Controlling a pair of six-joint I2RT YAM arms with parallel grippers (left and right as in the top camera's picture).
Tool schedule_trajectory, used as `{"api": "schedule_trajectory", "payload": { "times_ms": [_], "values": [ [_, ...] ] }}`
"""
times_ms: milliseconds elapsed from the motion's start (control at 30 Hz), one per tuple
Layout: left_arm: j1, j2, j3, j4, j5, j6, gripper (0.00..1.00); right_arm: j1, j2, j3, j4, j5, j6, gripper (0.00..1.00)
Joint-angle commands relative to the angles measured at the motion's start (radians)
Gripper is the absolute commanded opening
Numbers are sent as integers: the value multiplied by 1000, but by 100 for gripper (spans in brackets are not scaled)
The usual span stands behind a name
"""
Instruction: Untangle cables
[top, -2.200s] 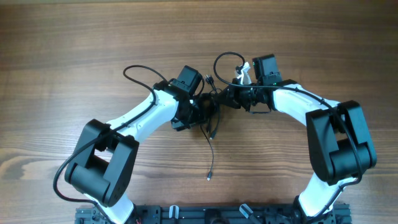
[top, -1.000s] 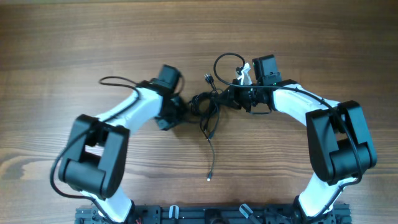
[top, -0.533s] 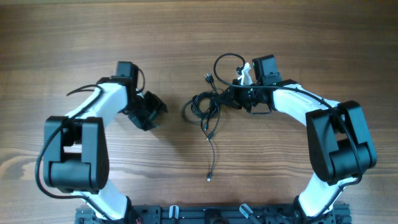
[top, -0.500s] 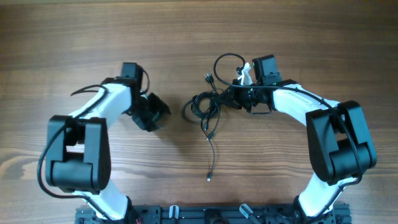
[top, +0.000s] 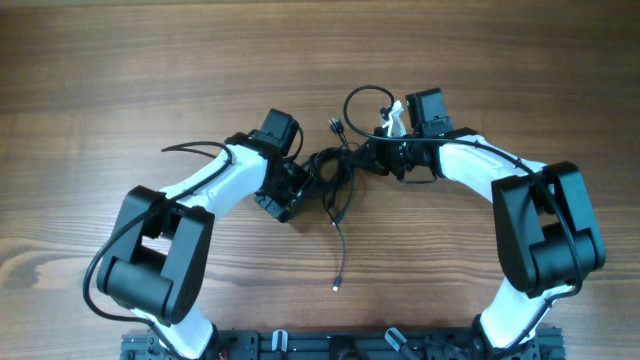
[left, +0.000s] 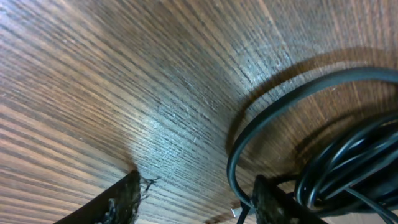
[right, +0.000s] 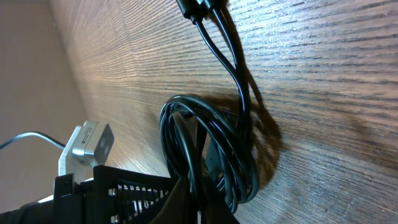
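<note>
Cables (top: 332, 170) sit knotted in a small bundle mid-table (top: 110, 70), between my two grippers. My right gripper (top: 370, 160) is clamped tight on the bundle's right side; the right wrist view shows the coiled wires running straight into my jaws. My left gripper (top: 300, 186) is at the bundle's left edge, jaws apart, gripping nothing. In the left wrist view one loop (left: 249, 137) curves into the gap, close to one finger (left: 273, 202). A loose strand (top: 340, 240) trails toward my base, its plug end (top: 336, 287) flat on the wood.
</note>
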Motion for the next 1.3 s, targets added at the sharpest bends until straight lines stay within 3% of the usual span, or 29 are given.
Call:
{"api": "schedule_trajectory", "payload": {
  "times_ms": [0, 133, 200, 267, 433, 500, 700, 900, 1000, 1100, 1167, 1267],
  "values": [
    [-24, 27, -15, 29, -115, -73, 53, 6, -25, 16, -2, 10, -20, 5],
    [-42, 66, -23, 72, -119, -76, 34, 6, -25, 16, -1, 10, -20, 5],
    [-46, 92, -23, 73, -119, -73, 4, 6, -25, 16, -2, 10, -20, 5],
    [-34, 89, -18, 73, -119, 8, 4, 6, -25, 16, -2, 10, -20, 5],
    [109, -24, 61, -100, -144, 389, 4, 6, -25, 16, -1, 11, -20, 4],
    [198, -99, 102, -172, -171, 446, 4, 6, -25, 16, -1, 40, -20, 4],
    [413, -303, 126, -220, -163, 454, 4, 6, -25, 16, -1, 51, -19, 4],
    [476, -312, 122, -234, -200, 454, 9, 6, -25, 16, -1, 51, -17, 4],
    [461, -295, 122, -251, -216, 454, 22, 6, -25, 16, 0, 37, -17, 4],
    [430, -291, 122, -252, -211, 455, 51, 6, -25, 16, 15, -24, -21, 4],
    [403, -291, 122, -250, -211, 463, 57, 6, -25, 16, 38, -74, -35, 4],
    [332, -286, 122, -214, -165, 552, 57, 6, -25, 16, 126, -261, -158, 4]
  ]
}}
